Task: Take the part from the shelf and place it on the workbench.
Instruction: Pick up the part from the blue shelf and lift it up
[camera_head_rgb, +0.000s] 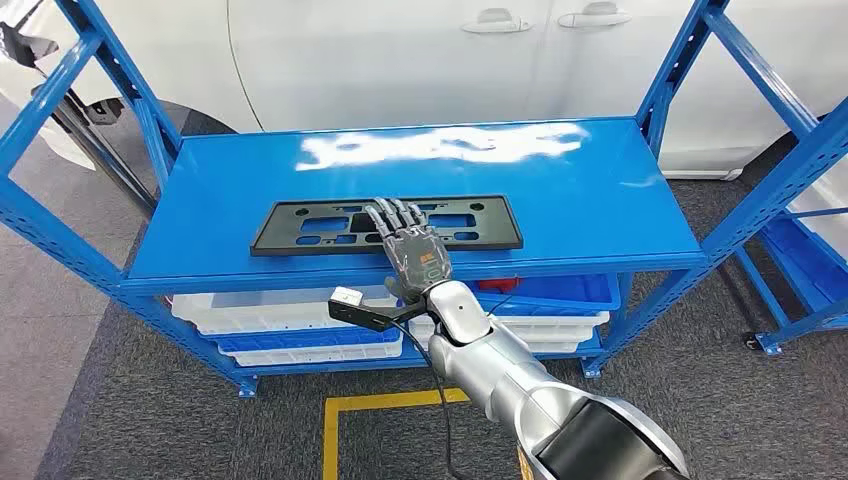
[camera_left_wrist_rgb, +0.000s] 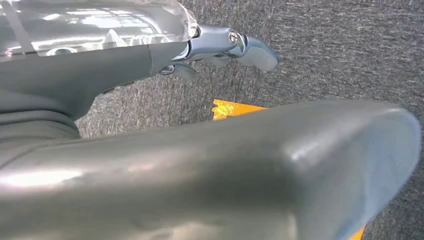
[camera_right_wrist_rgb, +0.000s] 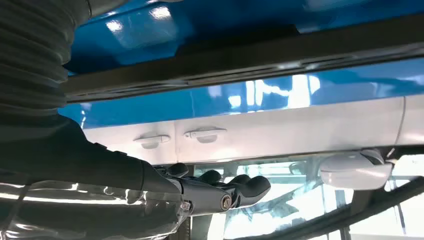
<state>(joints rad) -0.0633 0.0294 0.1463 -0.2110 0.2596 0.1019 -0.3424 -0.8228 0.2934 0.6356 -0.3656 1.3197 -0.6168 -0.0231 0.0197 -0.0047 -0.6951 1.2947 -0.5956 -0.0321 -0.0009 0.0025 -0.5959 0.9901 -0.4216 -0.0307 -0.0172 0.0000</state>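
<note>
A flat black rectangular frame part (camera_head_rgb: 300, 226) with cut-outs lies on the top of the blue shelf (camera_head_rgb: 600, 190), near its front edge. My right hand (camera_head_rgb: 410, 245) reaches over the part's middle with its fingers stretched out straight, hovering just above it and gripping nothing. In the right wrist view the hand (camera_right_wrist_rgb: 220, 192) shows with its fingers extended, and the part (camera_right_wrist_rgb: 240, 57) is a dark strip on the blue surface, apart from them. My left hand (camera_left_wrist_rgb: 200, 165) hangs over grey carpet and holds nothing.
White and blue bins (camera_head_rgb: 300, 320) sit on the lower shelf level. A white car (camera_head_rgb: 400, 50) stands close behind the shelf. Blue uprights (camera_head_rgb: 690, 70) flank the top, and a second blue rack (camera_head_rgb: 800, 250) stands at the right. Yellow floor tape (camera_head_rgb: 380, 405) lies in front.
</note>
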